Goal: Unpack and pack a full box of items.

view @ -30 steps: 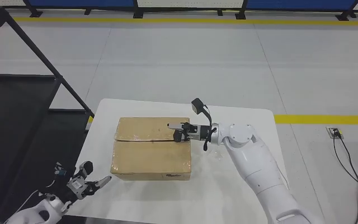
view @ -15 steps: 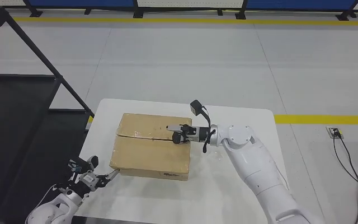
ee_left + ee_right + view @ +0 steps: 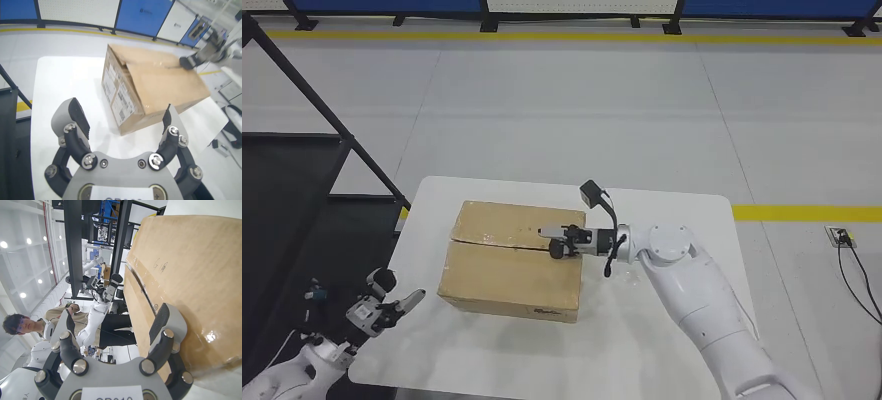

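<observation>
While the cardboard box [image 3: 510, 262] sits on the white table [image 3: 614, 332], both top flaps are down. The seam between them runs along the length of the lid.

- Box: roughly mid-table, slightly skewed to the table's edges. Glossy tape shows along the seam in the right wrist view [image 3: 189, 275]. White printed labels cover the short end face that the left wrist view looks at [image 3: 160, 81].
- Contents: not visible. At the labelled end one flap stands a little proud, leaving a narrow dark gap. What lies behind it cannot be made out.
- Right gripper [image 3: 554, 240]: over the lid at the end of the seam farthest from the labels. Its fingers are spread wide and grip nothing [image 3: 115, 309]. One padded finger [image 3: 160, 321] lies against the box top just beside the seam; the other is off the cardboard, in the air. The left wrist view shows it on the far top edge of the box [image 3: 186, 63].
- Left gripper [image 3: 399, 290]: at the table's near corner on the labelled side, apart from the box. Its fingers are fully parted with nothing between them [image 3: 121, 103], and it points towards the box's near lower corner.
</observation>
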Robot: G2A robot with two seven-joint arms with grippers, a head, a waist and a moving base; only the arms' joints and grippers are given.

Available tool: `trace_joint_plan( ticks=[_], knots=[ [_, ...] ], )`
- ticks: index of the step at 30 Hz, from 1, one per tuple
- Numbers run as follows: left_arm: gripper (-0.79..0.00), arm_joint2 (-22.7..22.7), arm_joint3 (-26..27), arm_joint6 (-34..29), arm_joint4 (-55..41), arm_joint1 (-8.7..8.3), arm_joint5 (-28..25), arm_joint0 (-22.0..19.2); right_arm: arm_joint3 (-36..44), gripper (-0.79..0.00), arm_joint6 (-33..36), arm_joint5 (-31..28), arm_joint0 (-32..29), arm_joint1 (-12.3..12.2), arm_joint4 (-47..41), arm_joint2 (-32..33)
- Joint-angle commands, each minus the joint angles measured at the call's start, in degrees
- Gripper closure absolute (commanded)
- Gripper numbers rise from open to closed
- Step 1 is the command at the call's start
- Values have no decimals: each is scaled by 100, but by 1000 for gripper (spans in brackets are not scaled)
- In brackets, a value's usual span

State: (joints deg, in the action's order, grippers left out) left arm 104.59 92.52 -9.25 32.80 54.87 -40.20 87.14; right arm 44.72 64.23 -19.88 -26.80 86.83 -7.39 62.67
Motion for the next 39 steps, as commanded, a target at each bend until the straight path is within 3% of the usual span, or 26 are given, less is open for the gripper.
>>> trace_joint_plan(
  ticks=[1, 10, 19, 29, 33, 39],
  knots=[
    [-785, 30, 333, -265, -958, 7, 321, 33, 51, -785, -54, -43, -18, -4, 67, -35],
    [-785, -291, 1249, -1162, -3580, 70, 2520, -459, 108, -785, -293, -74, -87, -35, 180, -92],
    [-785, -679, 824, -2161, -4833, 77, 3908, -1323, 153, -785, -279, -255, -142, -57, 184, -168],
    [-785, -679, 824, -2161, -4833, 77, 3908, -1323, 33, -785, -299, -387, -21, -41, 128, -284],
    [-785, -830, 587, -2143, -5616, 123, 4634, -1503, -33, -785, -275, -457, 24, -46, 101, -301],
    [-785, -1329, -193, -2238, -6273, 196, 5306, -2239, -87, -785, -248, -503, 69, -49, 75, -344]
  ],
)
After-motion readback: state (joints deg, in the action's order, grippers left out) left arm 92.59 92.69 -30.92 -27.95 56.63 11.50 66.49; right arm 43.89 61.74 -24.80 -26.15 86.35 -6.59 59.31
